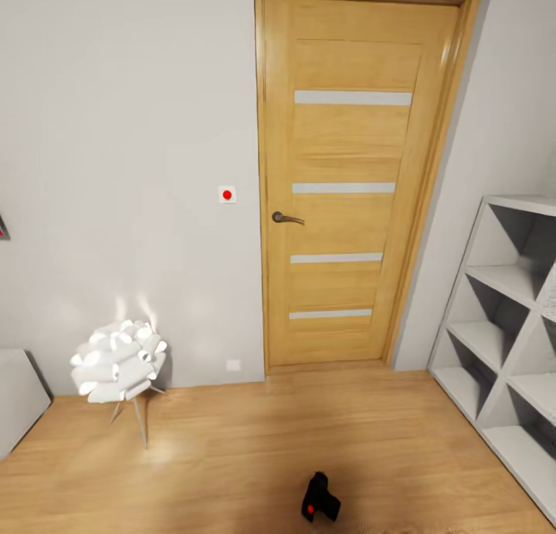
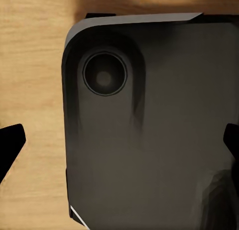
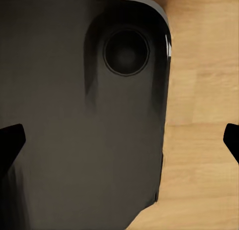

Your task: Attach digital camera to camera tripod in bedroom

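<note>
I see the camera (image 1: 319, 498) lying on the wood floor (image 1: 232, 441) before the closed door (image 1: 351, 179), not yet picked up. Both pincers hang spread and empty over my dark base (image 2: 149, 140), presumably stowed for driving.

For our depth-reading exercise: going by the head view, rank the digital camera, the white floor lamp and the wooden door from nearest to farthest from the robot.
1. digital camera: on the floor planks, low in the view, just right of centre.
2. white floor lamp: to the left, standing close to the wall.
3. wooden door: centre, shut, in the far wall.
</note>
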Controlling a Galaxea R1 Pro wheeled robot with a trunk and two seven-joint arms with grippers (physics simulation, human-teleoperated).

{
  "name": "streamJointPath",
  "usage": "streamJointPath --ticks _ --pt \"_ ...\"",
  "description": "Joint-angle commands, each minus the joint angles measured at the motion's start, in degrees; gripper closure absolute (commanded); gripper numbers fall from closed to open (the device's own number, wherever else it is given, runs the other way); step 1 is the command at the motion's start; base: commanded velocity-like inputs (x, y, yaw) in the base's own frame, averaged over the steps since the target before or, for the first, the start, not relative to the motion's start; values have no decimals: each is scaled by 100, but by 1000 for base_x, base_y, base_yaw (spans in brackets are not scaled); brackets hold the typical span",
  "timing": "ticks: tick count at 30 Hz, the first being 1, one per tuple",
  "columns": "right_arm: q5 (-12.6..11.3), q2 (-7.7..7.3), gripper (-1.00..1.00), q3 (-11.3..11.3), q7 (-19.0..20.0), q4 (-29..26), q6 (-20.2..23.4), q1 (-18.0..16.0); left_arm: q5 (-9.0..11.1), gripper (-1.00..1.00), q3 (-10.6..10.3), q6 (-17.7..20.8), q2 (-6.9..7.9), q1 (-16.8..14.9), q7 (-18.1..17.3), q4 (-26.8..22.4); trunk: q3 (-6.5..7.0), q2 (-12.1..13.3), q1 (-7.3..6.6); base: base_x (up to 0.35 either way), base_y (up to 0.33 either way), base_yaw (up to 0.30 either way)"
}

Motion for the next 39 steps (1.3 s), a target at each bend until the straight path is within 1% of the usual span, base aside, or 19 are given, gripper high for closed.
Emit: streamJointPath --ticks 1,32,35,39 --pt "8 -1 -100 2 -2 1 -21 -1 4 -100 7 -12 -1 2 -1 -4 -4 -2 0 0 326 -239" --pt "8 0 -100 4 -2 1 -31 -1 18 -100 7 -12 -1 2 -1 -4 -4 -2 0 0 316 -245" --pt "8 0 -100 4 -2 1 -31 -1 18 -100 7 -12 -1 2 -1 -4 -4 -2 0 0 254 -246" --pt "8 0 -100 6 -2 1 -31 1 18 -100 7 -12 0 2 -1 -4 -4 -2 0 0 79 -246"
